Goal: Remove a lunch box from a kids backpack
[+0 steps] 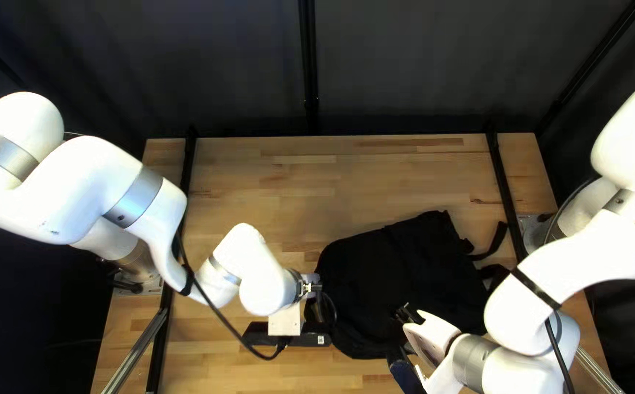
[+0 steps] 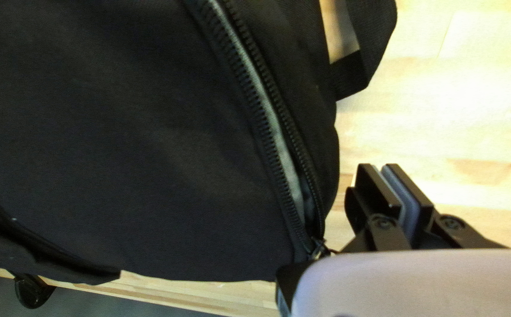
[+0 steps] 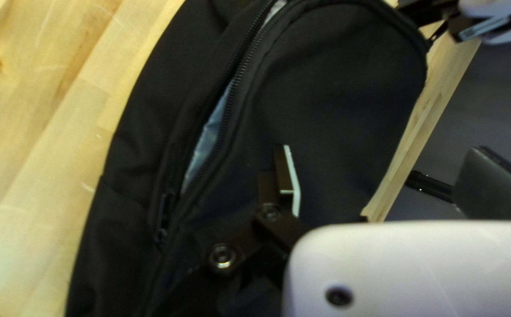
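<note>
Top left view, black fabric backpack [image 1: 390, 270] on light wooden surface [image 1: 332, 182], left black two-fingered tool [image 1: 314, 290] beside it, fingers together, right black two-fingered tool [image 1: 405, 315] over it, fingers wide apart, grey material [image 3: 210, 139] inside its parted zipper [image 3: 240, 73], unclear if lunch box.

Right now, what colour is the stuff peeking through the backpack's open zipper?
Grey. It's the strip inside the zipper, clearest in my left wrist view.
</note>
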`<control>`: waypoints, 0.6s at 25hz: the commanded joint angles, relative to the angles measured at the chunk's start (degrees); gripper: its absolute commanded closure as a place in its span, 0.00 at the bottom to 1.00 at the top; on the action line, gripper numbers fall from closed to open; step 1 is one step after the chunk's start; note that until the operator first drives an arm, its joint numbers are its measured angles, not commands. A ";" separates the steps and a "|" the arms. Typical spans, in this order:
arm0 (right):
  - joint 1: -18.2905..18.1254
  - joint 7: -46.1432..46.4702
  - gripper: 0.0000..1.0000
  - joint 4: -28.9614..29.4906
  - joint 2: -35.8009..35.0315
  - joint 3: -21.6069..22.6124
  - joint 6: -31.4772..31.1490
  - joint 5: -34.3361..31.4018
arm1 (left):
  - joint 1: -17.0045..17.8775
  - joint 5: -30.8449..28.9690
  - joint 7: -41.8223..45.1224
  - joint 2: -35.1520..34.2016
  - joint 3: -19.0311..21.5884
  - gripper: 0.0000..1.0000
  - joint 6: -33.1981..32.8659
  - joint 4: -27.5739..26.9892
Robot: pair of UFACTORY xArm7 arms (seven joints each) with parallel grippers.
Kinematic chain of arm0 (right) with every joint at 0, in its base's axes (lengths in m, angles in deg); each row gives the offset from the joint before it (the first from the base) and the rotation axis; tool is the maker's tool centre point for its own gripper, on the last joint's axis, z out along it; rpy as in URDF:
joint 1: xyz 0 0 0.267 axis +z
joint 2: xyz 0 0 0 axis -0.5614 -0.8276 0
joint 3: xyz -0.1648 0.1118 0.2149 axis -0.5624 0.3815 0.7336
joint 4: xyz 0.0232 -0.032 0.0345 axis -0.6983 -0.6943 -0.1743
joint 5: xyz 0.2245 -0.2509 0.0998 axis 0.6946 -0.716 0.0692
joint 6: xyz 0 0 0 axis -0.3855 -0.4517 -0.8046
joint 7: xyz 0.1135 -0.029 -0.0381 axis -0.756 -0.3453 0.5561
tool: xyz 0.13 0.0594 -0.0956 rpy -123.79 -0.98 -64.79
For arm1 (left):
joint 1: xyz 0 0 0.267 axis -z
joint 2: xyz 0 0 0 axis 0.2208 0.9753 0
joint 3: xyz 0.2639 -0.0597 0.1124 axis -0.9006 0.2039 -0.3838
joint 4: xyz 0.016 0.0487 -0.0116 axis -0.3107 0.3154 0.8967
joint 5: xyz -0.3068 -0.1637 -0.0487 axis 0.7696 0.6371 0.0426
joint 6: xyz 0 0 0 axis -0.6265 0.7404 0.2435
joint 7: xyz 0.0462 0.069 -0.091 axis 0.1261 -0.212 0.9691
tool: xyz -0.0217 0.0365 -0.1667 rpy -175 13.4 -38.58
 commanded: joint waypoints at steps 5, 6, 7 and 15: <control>0.28 -0.90 0.00 0.08 -0.50 -0.05 -0.27 -0.56 | 0.07 0.57 1.29 1.91 0.02 1.00 -2.16 -1.09; 0.28 -0.90 0.00 0.08 -0.50 -0.05 -0.27 -0.56 | -0.02 0.97 1.05 1.85 0.02 1.00 -2.17 -1.20; 0.28 -0.90 0.00 0.08 -0.50 -0.05 -0.27 -0.56 | -0.13 1.80 0.61 1.81 0.07 1.00 -1.98 -1.72; 8.04 -9.36 0.00 7.48 -11.17 -0.10 -11.94 -6.72 | -0.62 4.12 -0.42 2.95 0.07 1.00 -2.64 -3.32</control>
